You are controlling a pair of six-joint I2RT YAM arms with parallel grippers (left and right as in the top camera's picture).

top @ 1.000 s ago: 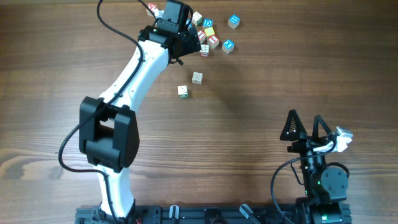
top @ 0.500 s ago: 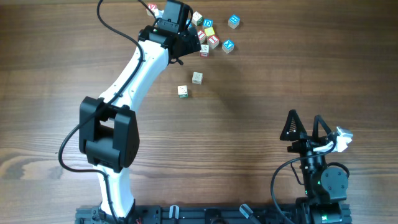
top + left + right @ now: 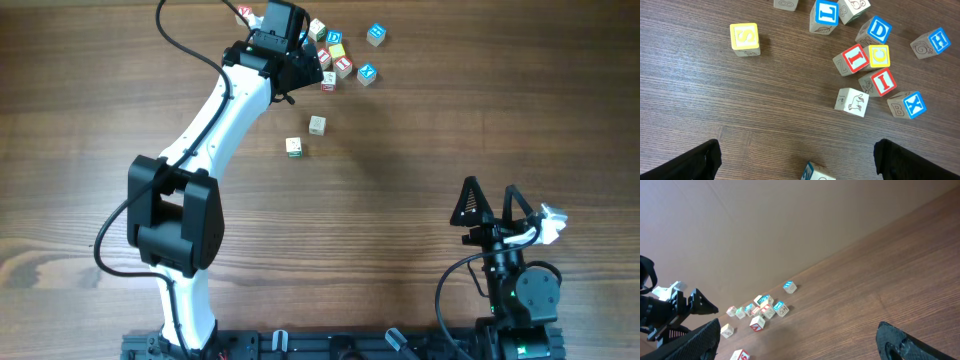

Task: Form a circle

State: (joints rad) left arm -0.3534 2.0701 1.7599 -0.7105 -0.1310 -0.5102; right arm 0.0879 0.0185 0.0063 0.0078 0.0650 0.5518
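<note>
No circle shows in any view. The small letter cubes lie in a loose cluster (image 3: 343,60) at the far side of the table. The left wrist view shows a blue X cube (image 3: 907,105), two red I cubes (image 3: 879,82) (image 3: 852,58), a white animal cube (image 3: 852,102) and a yellow S cube (image 3: 744,39) off to the left. My left gripper (image 3: 797,152) (image 3: 300,68) hangs open above the table just short of the cluster, with a blue-marked cube (image 3: 815,174) low between its jaws, untouched. My right gripper (image 3: 490,205) (image 3: 797,330) stands open and empty at the near right.
Two stray cubes (image 3: 317,125) (image 3: 293,147) lie apart, nearer than the cluster. A blue H cube (image 3: 376,35) sits at the cluster's far right. The left arm (image 3: 215,125) stretches diagonally over the table's left half. A plain wall (image 3: 765,220) rises behind the far edge.
</note>
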